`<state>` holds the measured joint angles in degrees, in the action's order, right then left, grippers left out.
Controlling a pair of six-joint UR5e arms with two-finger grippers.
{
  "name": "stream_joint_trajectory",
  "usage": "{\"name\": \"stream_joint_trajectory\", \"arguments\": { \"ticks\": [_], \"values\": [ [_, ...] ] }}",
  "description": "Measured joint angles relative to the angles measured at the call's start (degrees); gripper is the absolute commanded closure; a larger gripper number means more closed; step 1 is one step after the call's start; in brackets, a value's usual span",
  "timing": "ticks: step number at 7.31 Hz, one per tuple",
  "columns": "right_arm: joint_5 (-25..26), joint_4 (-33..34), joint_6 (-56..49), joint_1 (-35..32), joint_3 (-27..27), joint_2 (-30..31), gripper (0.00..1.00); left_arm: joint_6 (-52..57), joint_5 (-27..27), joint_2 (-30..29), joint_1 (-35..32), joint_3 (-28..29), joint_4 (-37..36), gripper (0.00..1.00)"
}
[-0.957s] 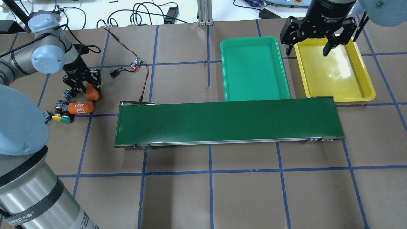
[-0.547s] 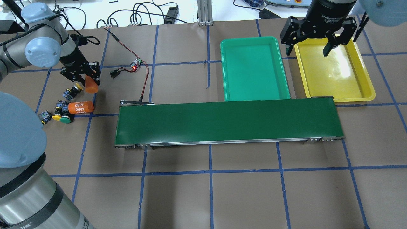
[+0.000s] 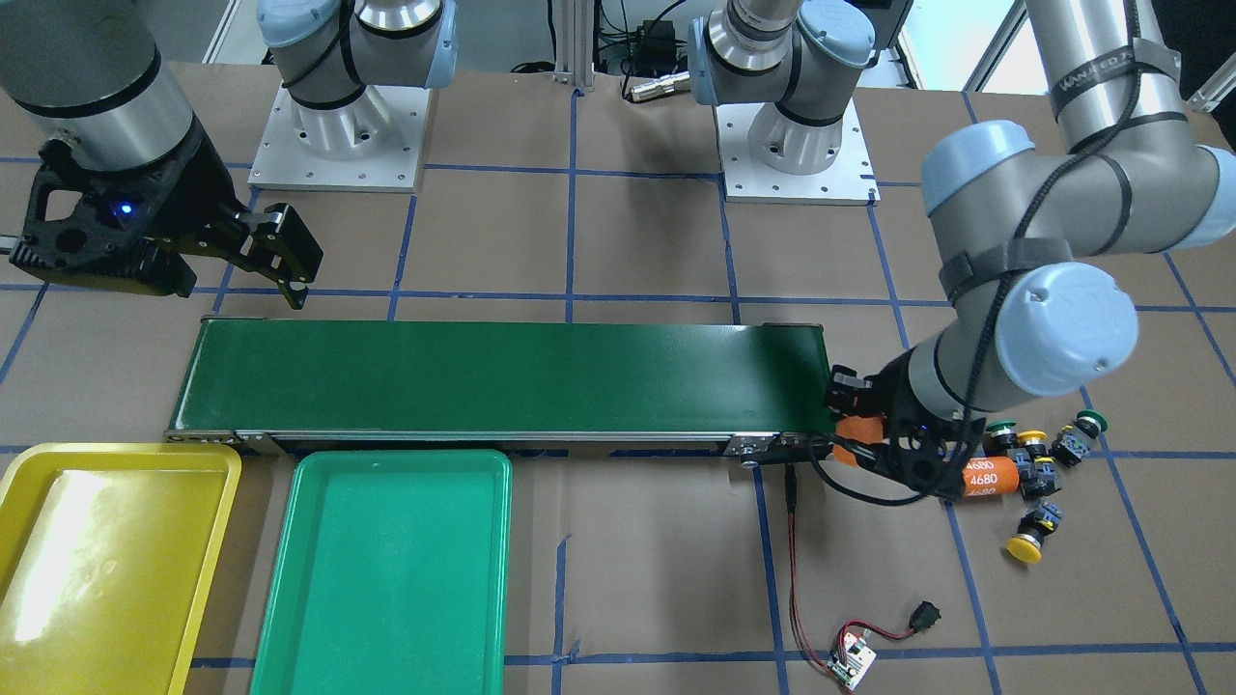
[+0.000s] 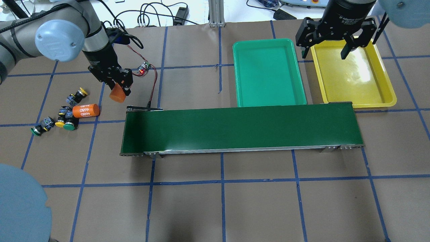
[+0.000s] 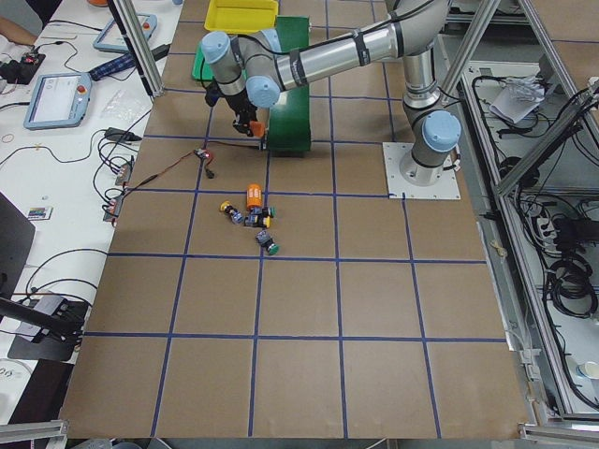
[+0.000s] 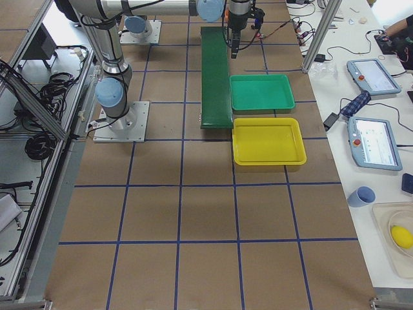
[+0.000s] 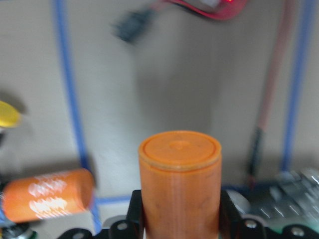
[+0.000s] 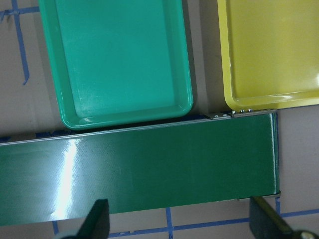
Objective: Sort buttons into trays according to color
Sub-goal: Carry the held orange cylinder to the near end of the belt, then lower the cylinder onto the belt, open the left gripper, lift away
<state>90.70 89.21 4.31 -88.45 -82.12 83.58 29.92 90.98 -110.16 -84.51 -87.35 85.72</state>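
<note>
1. Buttons [image 4: 69,126], all four of them, lie on the desk [image 4: 221,208] on the robot's left side, well apart from both trays. None is sorted yet.
2. A yellow and a green cap sit touching. A second orange cylinder [image 4: 85,111] marked 4680 lies just beside them. The other yellow one and the other green one are near, on either side.
3. The left claw [image 4: 119,88] is clamped on an orange cylinder [image 4: 117,95], gripping its upper part so the free end hangs tilted above the desk. It hangs just beside the near end of the conveyor belt [image 4: 240,126], not over it.
4. This cylinder is no button. My guess is that it is being taken out of the cluster to free the buttons for a clean grip. It may instead be a wrong pick on its way to the belt.
5. The right claw [image 4: 324,53] hangs with its fingers spread wide and nothing between them. It hangs high by the gap between the green tray [image 4: 268,72] and the yellow tray [image 4: 356,80]. Its wrist camera looks down on that end of the belt.
6. That post seems chosen so it can take whatever the belt brings and drop it into the matching tray. Both trays touch the belt's far edge, which keeps the carry short.
7. The lying cylinder crowds the touching pair and could roll or nudge them during a grasp.
</note>
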Motion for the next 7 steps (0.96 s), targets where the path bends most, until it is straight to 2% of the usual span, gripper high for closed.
{"name": "stream_joint_trajectory", "arguments": {
  "ticks": [2, 4, 7],
  "values": [
    [0.0, 0.0, 0.0, 0.02, 0.02, 0.01, 0.0, 13.83, 0.72, 4.35, -3.32, -6.03, 0.04, 0.91],
    [0.0, 0.0, 0.0, 0.08, 0.03, -0.05, 0.0, 27.39, 1.37, 6.1, -5.02, -9.01, -1.18, 0.91],
    [0.0, -0.05, 0.0, 0.14, 0.03, -0.06, 0.0, 38.6, 5.6, 7.4, -9.81, -15.88, -11.22, 0.91]
  ]
}}
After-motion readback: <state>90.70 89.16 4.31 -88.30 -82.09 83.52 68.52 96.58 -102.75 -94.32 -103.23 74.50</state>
